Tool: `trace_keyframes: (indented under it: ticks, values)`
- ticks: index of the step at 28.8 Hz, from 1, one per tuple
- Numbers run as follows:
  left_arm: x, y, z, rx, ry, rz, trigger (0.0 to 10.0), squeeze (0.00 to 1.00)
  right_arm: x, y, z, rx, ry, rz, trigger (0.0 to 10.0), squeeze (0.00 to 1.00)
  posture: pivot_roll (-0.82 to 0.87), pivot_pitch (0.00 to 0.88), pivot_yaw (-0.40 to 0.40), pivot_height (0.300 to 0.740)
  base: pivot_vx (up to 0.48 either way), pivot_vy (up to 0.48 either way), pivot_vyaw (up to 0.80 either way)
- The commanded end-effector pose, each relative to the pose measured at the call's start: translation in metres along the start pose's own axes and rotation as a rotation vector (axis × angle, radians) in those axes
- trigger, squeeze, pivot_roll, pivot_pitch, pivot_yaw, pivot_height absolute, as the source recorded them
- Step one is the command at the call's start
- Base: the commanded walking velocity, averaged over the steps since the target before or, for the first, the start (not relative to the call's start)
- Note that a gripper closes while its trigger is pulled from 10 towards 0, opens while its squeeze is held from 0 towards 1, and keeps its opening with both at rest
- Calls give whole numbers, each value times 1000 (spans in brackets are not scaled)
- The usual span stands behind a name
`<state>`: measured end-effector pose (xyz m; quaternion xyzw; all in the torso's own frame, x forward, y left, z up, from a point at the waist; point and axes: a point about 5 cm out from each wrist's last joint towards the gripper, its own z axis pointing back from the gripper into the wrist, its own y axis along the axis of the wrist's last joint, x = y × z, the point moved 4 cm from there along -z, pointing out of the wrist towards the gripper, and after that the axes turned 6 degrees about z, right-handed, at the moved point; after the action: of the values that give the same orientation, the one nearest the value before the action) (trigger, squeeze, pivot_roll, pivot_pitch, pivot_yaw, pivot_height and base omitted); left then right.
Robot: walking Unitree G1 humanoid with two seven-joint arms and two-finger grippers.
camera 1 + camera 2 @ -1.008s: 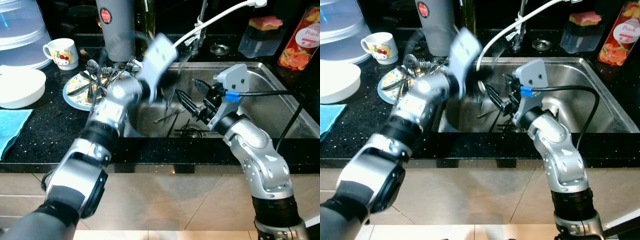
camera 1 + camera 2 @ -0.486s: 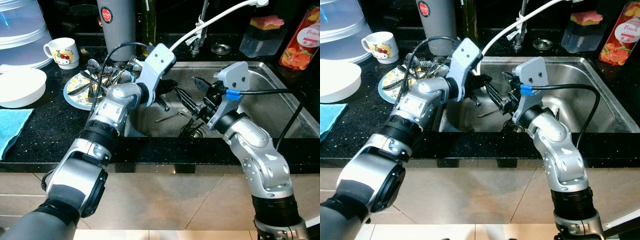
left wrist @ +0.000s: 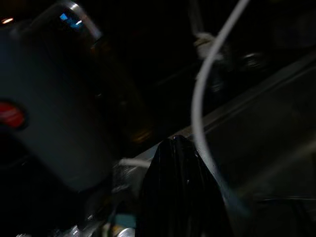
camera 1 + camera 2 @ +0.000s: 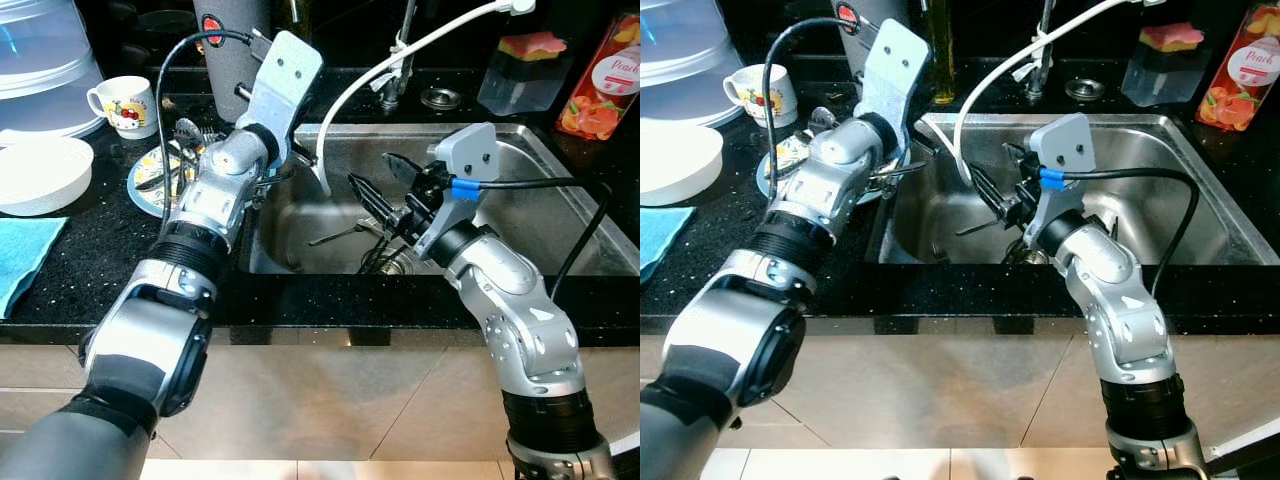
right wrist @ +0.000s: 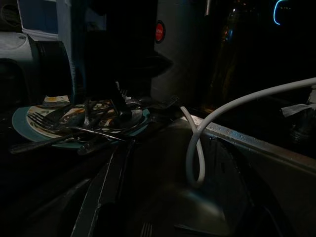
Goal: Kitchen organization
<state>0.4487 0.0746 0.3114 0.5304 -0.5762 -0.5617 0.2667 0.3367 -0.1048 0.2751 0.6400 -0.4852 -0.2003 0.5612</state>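
A patterned plate [image 4: 148, 190] piled with several forks and spoons [image 4: 190, 140] sits on the black counter left of the steel sink [image 4: 520, 200]. My left gripper [image 4: 278, 168] hovers at the sink's left rim beside that plate. Its black fingers [image 3: 177, 192] press together, shut, and I cannot make out anything between them. My right gripper [image 4: 375, 180] hangs open over the middle of the basin, pointing left toward the plate [image 5: 29, 131]. One fork [image 4: 335, 236] lies on the sink floor below it, near the drain.
A white hose [image 4: 330, 130] loops from the faucet into the sink between the two arms. On the counter to the left are a mug [image 4: 125, 105], a white bowl [image 4: 40, 175] and a blue cloth [image 4: 20, 255]. A grey canister [image 4: 225, 40], a sponge box [image 4: 525, 70] and a peach bottle [image 4: 605, 80] stand behind.
My left arm has swung up and left, out of the sink basin to the rim by the cutlery plate. The right arm has stayed almost still.
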Motion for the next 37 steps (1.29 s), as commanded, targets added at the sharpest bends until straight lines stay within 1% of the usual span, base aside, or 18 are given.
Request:
trace_keyframes:
  ticks: [1,4,5,7,8,12,13,15,16,18,20,23,24,25,27,28,31,37]
  values:
    - [-10,5,-1,-5,41,-11,10000,0,-1,6,0,28,2,3,10000,0,13,43,12,740,0,0,0]
    - [-29,-10,0,-98,159,-28,10000,0,-1,6,-1,27,1,1,10000,0,12,53,16,740,0,0,0]
    - [-32,-17,1,-131,176,-19,10000,737,-2,6,0,27,0,0,10000,0,12,53,16,740,0,0,0]
    - [-35,-24,2,-163,193,6,10000,741,-1,6,0,27,-1,0,10000,0,13,56,16,740,0,0,0]
    - [-35,-27,3,-183,199,36,10000,1000,-1,6,0,27,-1,0,10000,0,13,56,16,740,0,0,0]
    - [-40,-37,5,-243,226,135,10000,1000,-1,6,0,27,-3,-1,10000,0,13,60,16,740,0,0,0]
    - [-40,-37,5,-243,226,135,10000,1000,-1,6,0,27,-3,-1,10000,0,13,60,16,740,0,0,0]
    - [-43,-47,8,-301,256,195,10000,980,-1,6,0,27,-3,-2,10000,0,13,61,16,740,0,0,0]
    - [-46,-52,10,-332,278,229,10000,0,-1,6,0,27,-3,-3,10000,0,13,61,16,740,0,0,0]
    - [-52,-59,14,-370,320,280,10000,0,-2,6,0,27,-3,-3,10000,0,13,61,16,740,0,0,0]
    - [-61,-61,18,-377,375,293,10000,0,-2,6,0,27,-4,-3,10000,0,13,61,16,740,0,0,0]
    - [-71,-61,21,-379,437,293,10000,0,-2,6,0,28,-4,-4,10000,0,13,63,17,740,0,0,0]
    - [-76,-60,23,-374,464,272,10000,0,-2,6,0,28,-3,-4,10000,0,14,63,16,740,0,0,0]
    - [-76,-60,23,-374,464,272,10000,0,-2,6,0,28,-3,-4,10000,0,14,63,16,740,0,0,0]
    - [-87,-61,28,-378,538,259,10000,0,-2,6,-1,28,-3,-4,10000,0,14,63,16,740,0,0,0]
    - [-87,-61,28,-378,538,259,10000,0,-2,6,-1,28,-3,-4,10000,0,14,63,16,740,0,0,0]
    - [-99,-66,37,-401,622,255,10000,0,-2,7,-1,29,-3,-5,10000,0,15,63,16,740,0,0,0]
    - [-110,-68,45,-422,717,233,10000,0,-2,7,-1,29,-3,-6,10000,0,17,64,15,740,0,0,0]
